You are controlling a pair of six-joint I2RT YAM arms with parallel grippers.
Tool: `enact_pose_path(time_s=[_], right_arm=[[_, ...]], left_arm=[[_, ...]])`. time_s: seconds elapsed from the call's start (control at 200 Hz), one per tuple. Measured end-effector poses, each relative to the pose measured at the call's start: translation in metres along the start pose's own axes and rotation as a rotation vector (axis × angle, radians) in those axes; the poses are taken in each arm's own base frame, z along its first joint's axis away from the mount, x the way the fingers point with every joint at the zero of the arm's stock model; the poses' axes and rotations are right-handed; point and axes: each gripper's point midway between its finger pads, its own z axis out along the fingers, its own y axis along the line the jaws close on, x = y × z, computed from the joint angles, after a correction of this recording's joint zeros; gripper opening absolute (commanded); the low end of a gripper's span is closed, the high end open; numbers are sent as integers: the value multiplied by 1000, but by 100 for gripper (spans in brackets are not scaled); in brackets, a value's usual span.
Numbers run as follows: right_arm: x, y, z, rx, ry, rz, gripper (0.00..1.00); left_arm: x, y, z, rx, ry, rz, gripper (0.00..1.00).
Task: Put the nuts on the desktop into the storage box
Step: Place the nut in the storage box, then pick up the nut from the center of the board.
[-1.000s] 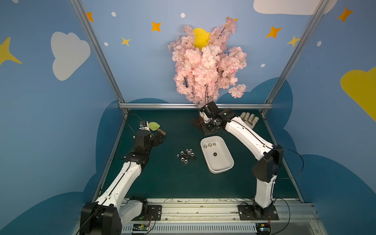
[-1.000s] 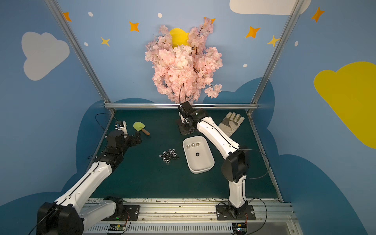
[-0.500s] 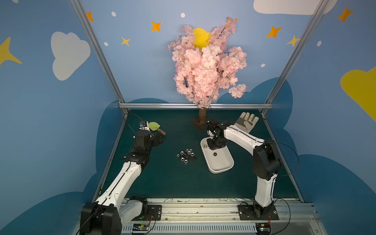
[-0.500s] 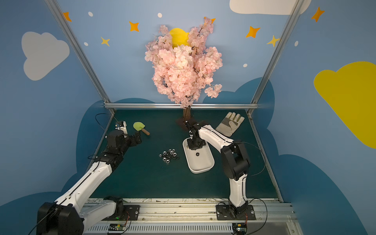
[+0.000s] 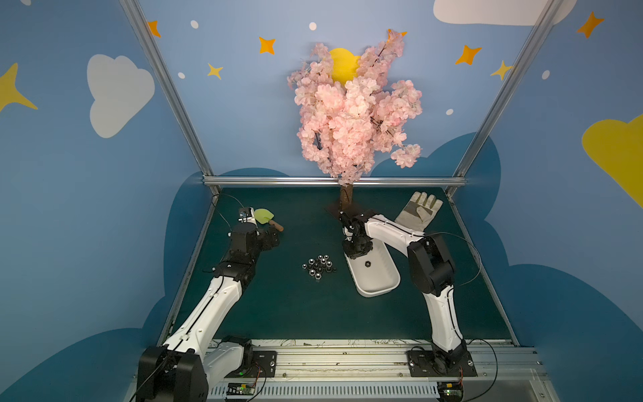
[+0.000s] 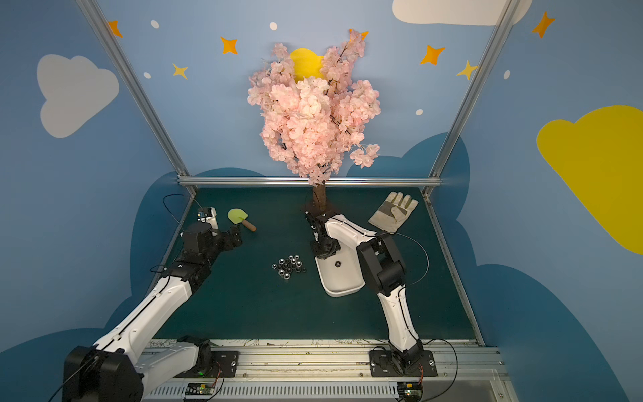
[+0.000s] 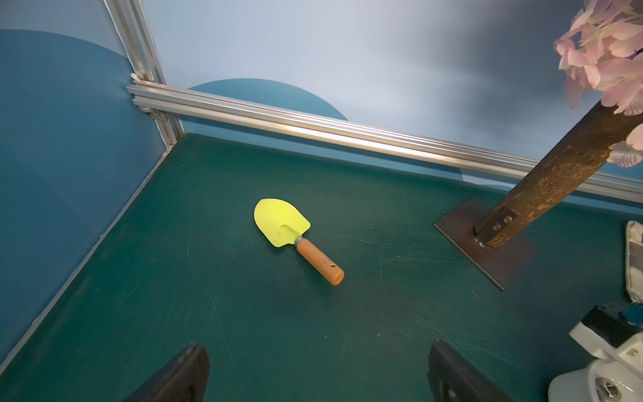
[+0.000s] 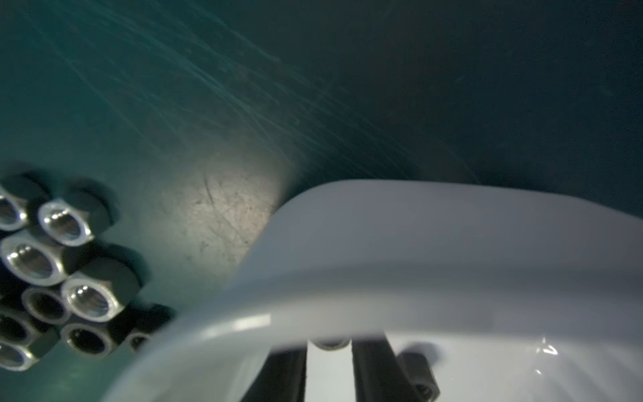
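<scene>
- A dozen or so nuts (image 5: 318, 267) (image 6: 288, 267) (image 8: 80, 299) lie bunched together on the desktop (image 5: 295, 313). They sit just beside the long side of the storage box (image 5: 374, 294) (image 6: 342, 292) (image 8: 382, 243) that faces the left arm, and do not touch it.
- A single nut (image 5: 366, 264) (image 6: 336, 264) lies on the floor of the storage box, near its middle.
- The right gripper (image 5: 355, 250) (image 8: 330, 351) reaches down into the far end of the storage box, with its fingertips inside the rim.
- In the right wrist view its jaws stand a narrow gap apart, with a small nut (image 8: 330, 343) between the tips. Whether they pinch it or it sits loose I cannot tell.
- The left gripper (image 5: 271, 240) (image 7: 318, 348) hangs over the desktop well apart from the storage box, beyond the nuts. Its jaws are spread wide with nothing between them.
- A yellow-green trowel (image 5: 266, 219) (image 7: 288, 229) with a wooden handle lies flat, just in front of the left gripper.
- A beige glove (image 5: 419, 212) lies past the far end of the storage box, toward the right arm's side.
- The trunk of the pink blossom tree (image 5: 351, 115) stands just behind that same end.
</scene>
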Motion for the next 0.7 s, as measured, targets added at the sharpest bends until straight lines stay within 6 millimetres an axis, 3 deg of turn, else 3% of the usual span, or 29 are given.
enact_pose_path(time_s=[0.446, 0.576, 0.701], right_arm=[[-15, -5, -29, 56, -66, -10, 36], [-21, 2, -67, 62, -149, -45, 40], [-36, 37, -116, -5, -277, -123, 45]], left_arm=[[1, -2, 0, 11, 3, 0, 100], [1, -2, 0, 11, 3, 2, 100], [1, -2, 0, 10, 3, -1, 100]])
